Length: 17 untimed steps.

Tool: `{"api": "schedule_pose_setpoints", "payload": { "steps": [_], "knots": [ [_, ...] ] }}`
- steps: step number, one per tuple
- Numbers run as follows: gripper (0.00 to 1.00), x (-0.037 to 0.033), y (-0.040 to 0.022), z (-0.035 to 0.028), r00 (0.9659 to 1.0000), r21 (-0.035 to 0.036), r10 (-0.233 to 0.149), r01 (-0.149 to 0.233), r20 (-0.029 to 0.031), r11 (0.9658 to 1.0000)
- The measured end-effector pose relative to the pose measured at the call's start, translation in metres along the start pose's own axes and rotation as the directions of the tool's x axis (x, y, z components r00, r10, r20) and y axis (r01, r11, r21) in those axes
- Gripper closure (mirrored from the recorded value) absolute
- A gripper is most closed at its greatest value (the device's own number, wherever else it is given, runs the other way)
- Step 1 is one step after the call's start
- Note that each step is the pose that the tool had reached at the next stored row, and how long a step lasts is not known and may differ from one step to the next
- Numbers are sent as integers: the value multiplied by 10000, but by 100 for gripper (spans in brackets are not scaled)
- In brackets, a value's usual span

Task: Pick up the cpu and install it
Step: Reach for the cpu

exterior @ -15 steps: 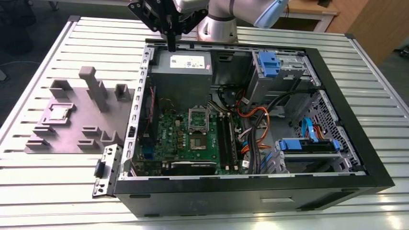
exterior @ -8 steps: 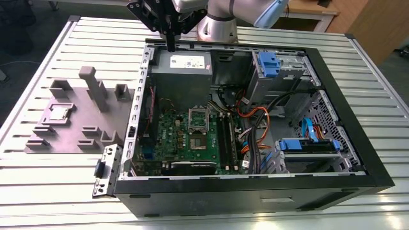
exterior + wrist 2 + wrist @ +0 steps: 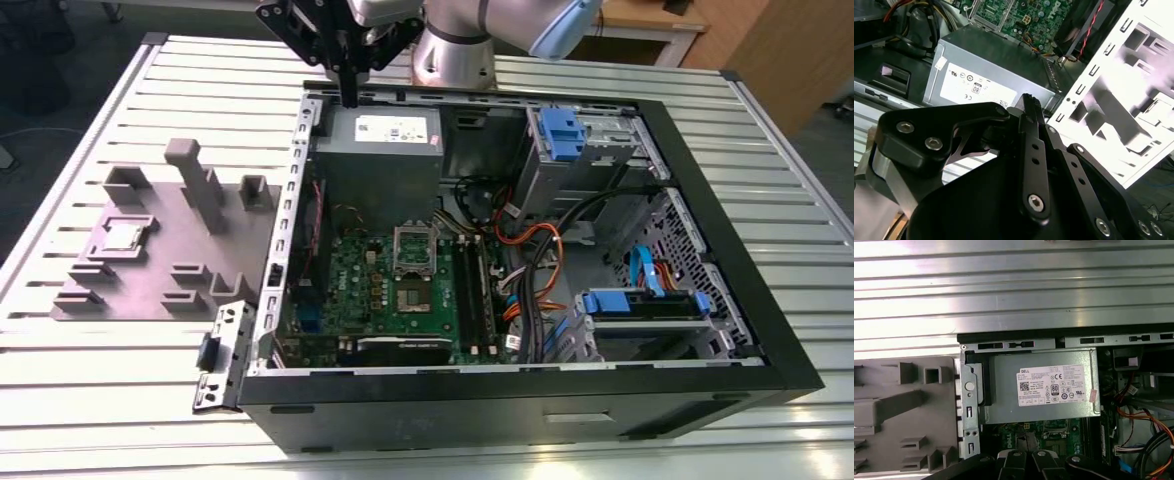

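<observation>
Find the black two-finger end effector [image 3: 350,96] hanging tip-down above the far wall of the open black computer case [image 3: 467,405], just over the grey metal power-supply box [image 3: 379,150]; closed, judging by the tips drawn into one thin bar in the exterior view, and gripping nothing. Well apart from it, toward the exterior view's left, spot the cpu [image 3: 123,235], a small flat silver-grey square chip, lying level in a square pocket of the grey plastic tray [image 3: 134,290], just beside the case on the slatted aluminium counter [image 3: 134,400]. Seated that way, probably, to keep it flat and squared up at a known spot (handy for a straight-down grasp). Not yet picked up, then, and nothing done of the install. Inside the case, note the green motherboard [image 3: 380,285] facing up; hence, presumably, the laying of the case on its side with the panel off, for access from above to the rectangular shiny metal socket frame [image 3: 412,243] near the board's middle. Hard to tell from here whether latched or open. In the first wrist view, looking down past the fingers [image 3: 1011,462] onto the same power-supply box and an edge of the tray, so apparently held high, clear of the case walls and the orange cables [image 3: 527,240]
</observation>
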<state>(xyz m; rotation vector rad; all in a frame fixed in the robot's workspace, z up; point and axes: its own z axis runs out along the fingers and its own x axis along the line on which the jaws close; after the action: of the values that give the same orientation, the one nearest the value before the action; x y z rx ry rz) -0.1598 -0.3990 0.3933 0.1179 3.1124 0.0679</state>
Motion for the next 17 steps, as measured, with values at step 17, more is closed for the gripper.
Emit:
{"api": "schedule_pose_setpoints", "payload": {
  "steps": [17],
  "knots": [
    [89, 82, -7, -3, 10000, 1, 0, 0, -1, 10000]
  ]
}}
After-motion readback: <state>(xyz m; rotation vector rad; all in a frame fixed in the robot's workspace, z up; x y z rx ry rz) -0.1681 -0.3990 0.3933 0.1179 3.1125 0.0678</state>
